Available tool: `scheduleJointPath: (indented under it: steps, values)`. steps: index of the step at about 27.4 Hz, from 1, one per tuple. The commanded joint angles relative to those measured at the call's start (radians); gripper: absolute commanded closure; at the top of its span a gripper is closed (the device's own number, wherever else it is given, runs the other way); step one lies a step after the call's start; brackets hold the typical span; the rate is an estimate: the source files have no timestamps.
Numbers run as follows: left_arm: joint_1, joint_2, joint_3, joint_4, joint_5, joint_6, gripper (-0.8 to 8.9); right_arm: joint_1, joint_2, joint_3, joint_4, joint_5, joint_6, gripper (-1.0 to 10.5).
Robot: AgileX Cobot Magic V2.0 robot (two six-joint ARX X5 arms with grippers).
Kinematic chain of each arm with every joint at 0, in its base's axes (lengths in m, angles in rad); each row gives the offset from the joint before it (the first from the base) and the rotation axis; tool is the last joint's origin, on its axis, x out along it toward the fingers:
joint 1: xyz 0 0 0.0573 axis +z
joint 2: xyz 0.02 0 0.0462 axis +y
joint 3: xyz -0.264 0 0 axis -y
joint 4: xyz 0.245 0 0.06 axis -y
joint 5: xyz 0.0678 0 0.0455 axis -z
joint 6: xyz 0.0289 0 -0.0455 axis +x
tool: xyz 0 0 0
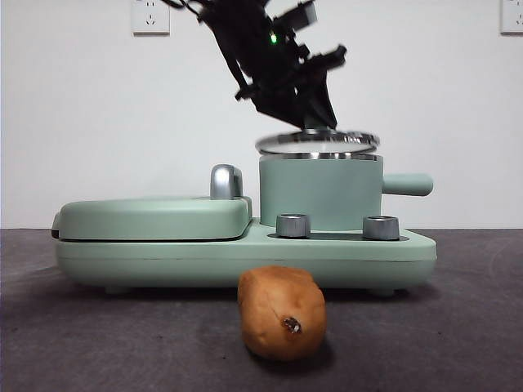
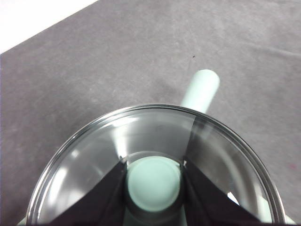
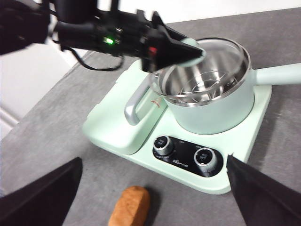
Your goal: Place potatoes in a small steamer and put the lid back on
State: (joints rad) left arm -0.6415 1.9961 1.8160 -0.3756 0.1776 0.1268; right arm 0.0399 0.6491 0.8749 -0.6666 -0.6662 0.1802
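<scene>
Glass and steel catch the light at upper centre of the front view, where the lid [image 1: 317, 142] sits just over the small steamer [image 1: 320, 192], slightly tilted. The left hand [image 2: 154, 181] is clamped on the lid's mint-green knob [image 2: 154, 182], 1 jaw on each side of it. The right hand [image 3: 153, 188] hangs above the worktop [image 1: 98, 343] with its 2 jaws spread wide and nothing between them. The potato [image 1: 282, 313] lies on the worktop at lower centre of the front view, just in front of the green cooker base [image 1: 245, 253] and well apart from the pot.

Judging from this, the lid is being taken off so the potato can go in. The knob is small and smooth, so the lid could swing or slip from a light pinch and strike the steel rim. The potato's rounded skin may roll when the right hand closes on it.
</scene>
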Motion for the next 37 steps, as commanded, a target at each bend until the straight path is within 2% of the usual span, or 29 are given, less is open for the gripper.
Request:
scheduleJointPath:
  steps: [1,5,10,17,26,37]
  values:
    - [0.007,-0.073,0.025,0.024,-0.003,-0.012,7.99,0.025,0.013,0.017,0.007,0.036,0.016,4.6]
    - [0.023,-0.163,0.025,-0.086,-0.003,-0.003,7.99,0.143,0.063,0.018,0.008,0.13,0.083,4.6]
    - [0.091,-0.245,0.024,-0.273,0.0,0.016,7.99,0.418,0.2,0.026,0.008,0.325,0.182,4.6]
    - [0.199,-0.349,-0.041,-0.312,0.07,0.011,7.99,0.662,0.441,0.099,0.007,0.485,0.294,4.6]
    - [0.301,-0.6,-0.333,-0.248,0.069,0.001,7.99,0.794,0.763,0.249,-0.073,0.528,0.345,4.6]
    - [0.338,-0.854,-0.579,-0.23,0.069,-0.013,7.99,0.848,1.002,0.259,-0.067,0.536,0.365,4.6]
